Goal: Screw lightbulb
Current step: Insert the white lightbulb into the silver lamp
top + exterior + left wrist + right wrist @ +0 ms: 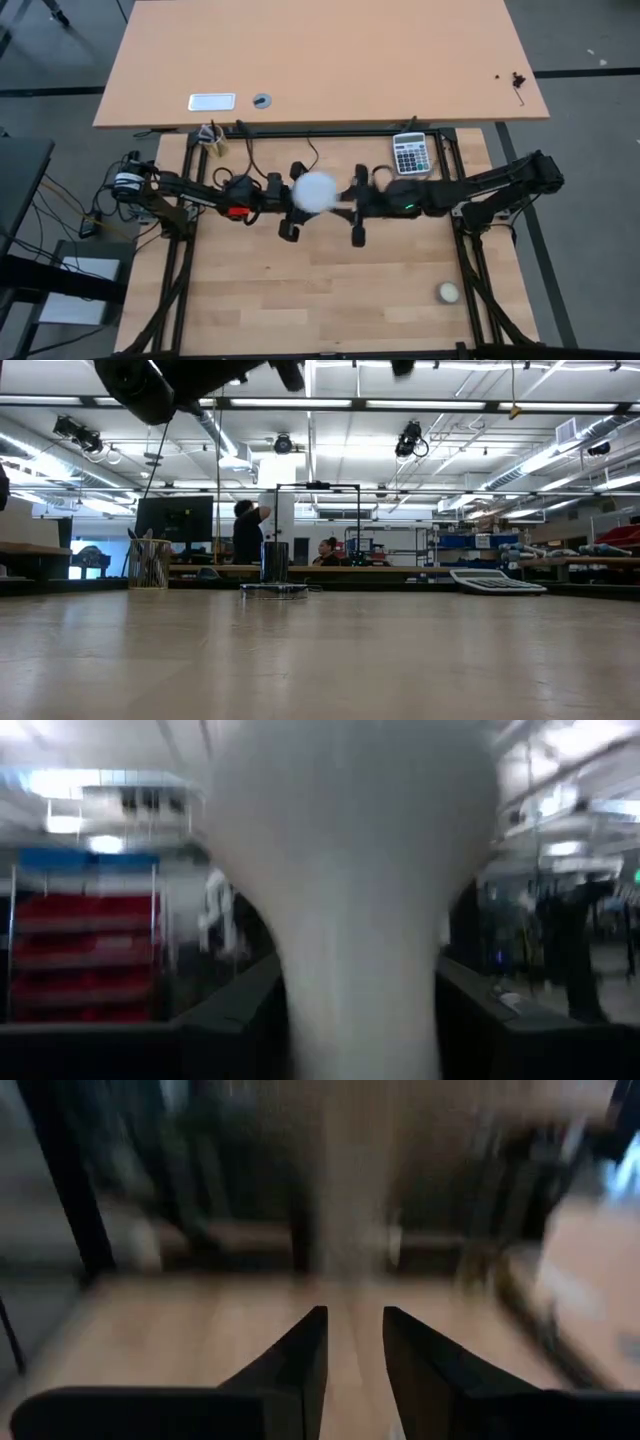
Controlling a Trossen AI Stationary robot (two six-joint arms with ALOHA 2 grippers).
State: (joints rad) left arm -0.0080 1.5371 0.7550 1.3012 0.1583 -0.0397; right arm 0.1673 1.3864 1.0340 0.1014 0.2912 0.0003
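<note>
The white lightbulb [314, 192] is held high above the table between the two arms. Its rounded dome faces up in the high view. It fills the left wrist view [350, 850], tapering to a narrow neck, and its grey screw base is hidden. My left gripper [297, 203] comes from the table's left and is shut on the bulb. My right gripper [352, 207] comes from the right, just beside the bulb. Its fingers [300, 1360] stand a narrow gap apart with nothing between them. My left gripper pinches the bulb's narrow tapering neck [350, 1020] between its two dark fingers [230, 1015]. It comes roughly level from the table's left. The wide dome lies beyond the fingertips. The bulb is lifted clear of the table. The exact place of contact lies below the picture's edge.
A cream-white ball [448, 292] lies at the table's near right. A calculator [411, 153] lies at the far right and also shows in the low view [495, 580]. A low round disc [272, 590] sits far back on the table. People stand in the room beyond.
</note>
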